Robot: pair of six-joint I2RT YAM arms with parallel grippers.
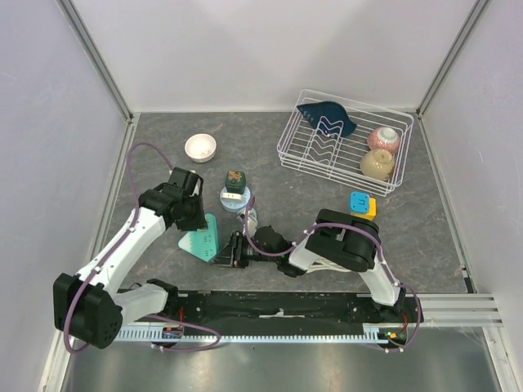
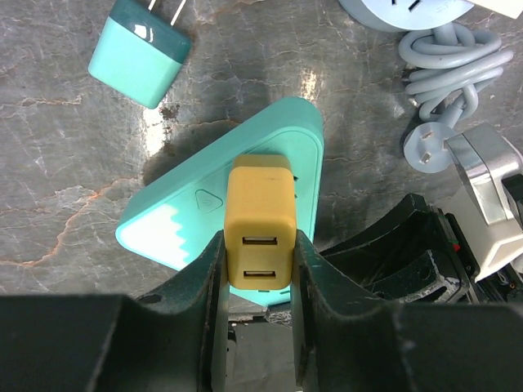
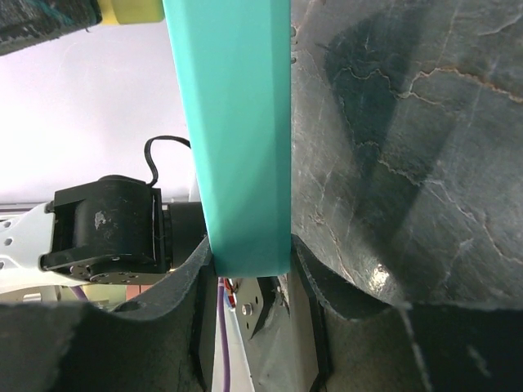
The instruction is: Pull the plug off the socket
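Observation:
A yellow USB plug (image 2: 260,220) sits in the face of a teal triangular socket (image 2: 176,233) that is held up just above the grey table. My left gripper (image 2: 260,245) is shut on the plug, one finger on each side. In the top view the left gripper (image 1: 194,219) is over the socket (image 1: 201,239). My right gripper (image 3: 252,261) is shut on the socket's edge (image 3: 237,139); in the top view the right gripper (image 1: 233,249) is at the socket's near right side. A corner of the plug (image 3: 131,10) shows against the socket's face in the right wrist view.
A loose teal charger (image 2: 139,49), a coiled grey-blue cable (image 2: 445,65) and a white adapter (image 2: 490,188) lie near the socket. Farther off are a white bowl (image 1: 200,147), a round socket with a green adapter (image 1: 234,184), a blue-yellow cube (image 1: 362,202) and a wire rack (image 1: 327,169).

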